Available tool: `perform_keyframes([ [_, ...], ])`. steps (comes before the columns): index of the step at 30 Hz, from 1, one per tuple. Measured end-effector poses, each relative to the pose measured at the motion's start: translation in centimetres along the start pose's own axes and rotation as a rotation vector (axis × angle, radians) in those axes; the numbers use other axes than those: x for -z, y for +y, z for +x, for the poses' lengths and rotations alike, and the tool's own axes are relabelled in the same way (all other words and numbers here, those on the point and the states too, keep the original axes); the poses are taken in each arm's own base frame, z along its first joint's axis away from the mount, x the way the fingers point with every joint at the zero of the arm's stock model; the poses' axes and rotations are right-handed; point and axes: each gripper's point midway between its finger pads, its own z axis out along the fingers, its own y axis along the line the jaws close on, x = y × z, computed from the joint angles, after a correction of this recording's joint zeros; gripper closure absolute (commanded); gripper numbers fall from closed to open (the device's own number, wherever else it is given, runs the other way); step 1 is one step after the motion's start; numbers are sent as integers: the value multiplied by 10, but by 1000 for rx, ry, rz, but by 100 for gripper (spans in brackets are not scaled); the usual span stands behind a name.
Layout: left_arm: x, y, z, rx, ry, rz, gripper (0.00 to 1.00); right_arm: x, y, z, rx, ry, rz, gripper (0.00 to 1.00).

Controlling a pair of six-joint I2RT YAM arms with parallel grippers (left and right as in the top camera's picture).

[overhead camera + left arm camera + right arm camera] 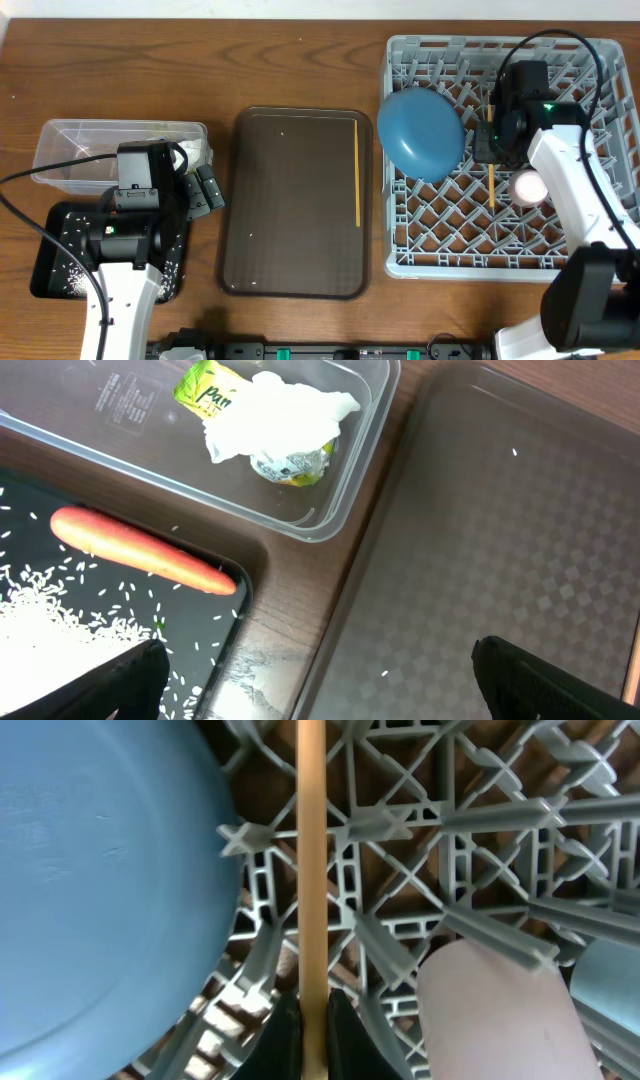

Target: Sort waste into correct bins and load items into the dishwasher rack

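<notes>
My right hand (313,1025) is clamped on 1 wooden chopstick (311,870), which runs out ahead of the fingers over the lattice floor of the grey rack (400,820). Just left of that hand sits the blue plate (100,870), and just right of it the pink cup (490,1010), both in the rack.

My left hand (320,695) is spread wide and holds nothing, above the desk (270,650). Left of it the black tray (215,625) holds the carrot (140,550) and rice (50,620). Beyond that, the clear tub (330,520) holds the wrapper (205,385) and white paper (270,415). Right of it lies the brown serving tray (480,540) with the 2nd chopstick (357,170).

Dark-brown serving tray (300,200) flat on wooden table (200,60).
</notes>
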Motion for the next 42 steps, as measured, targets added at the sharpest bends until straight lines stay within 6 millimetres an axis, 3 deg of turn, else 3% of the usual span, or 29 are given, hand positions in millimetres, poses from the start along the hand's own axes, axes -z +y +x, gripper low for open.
perform_keyframes([
  [2, 0, 0, 0, 0, 0, 0, 2, -3, -1, -4, 24, -9, 4, 72],
  [6, 0, 0, 0, 0, 0, 0, 2, -3, 2, -8, 77, -28, -1, 60],
  [9, 0, 0, 0, 0, 0, 0, 2, -1, 15, -3, 121, -13, -38, 57],
  [11, 0, 0, 0, 0, 0, 0, 2, 6, 36, -2, 164, -18, -93, 57],
  [14, 0, 0, 0, 0, 0, 0, 2, 29, 88, -8, 249, -91, -219, 59],
  [17, 0, 0, 0, 0, 0, 0, 2, 68, 155, -10, 325, -207, -341, 60],
  [20, 0, 0, 0, 0, 0, 0, 2, 98, 214, 3, 352, -270, -420, 65],
  [22, 0, 0, 0, 0, 0, 0, 2, 104, 241, 19, 348, -266, -433, 68],
  [26, 0, 0, 0, 0, 0, 0, 2, 81, 269, 41, 266, -225, -357, 70],
  [34, 0, 0, 0, 0, 0, 0, 2, -20, 282, 61, 155, -139, -147, 72],
  [38, 0, 0, 0, 0, 0, 0, 2, -47, 281, 65, 131, -122, -103, 73],
  [42, 0, 0, 0, 0, 0, 0, 2, -56, 277, 66, 109, -111, -80, 72],
])
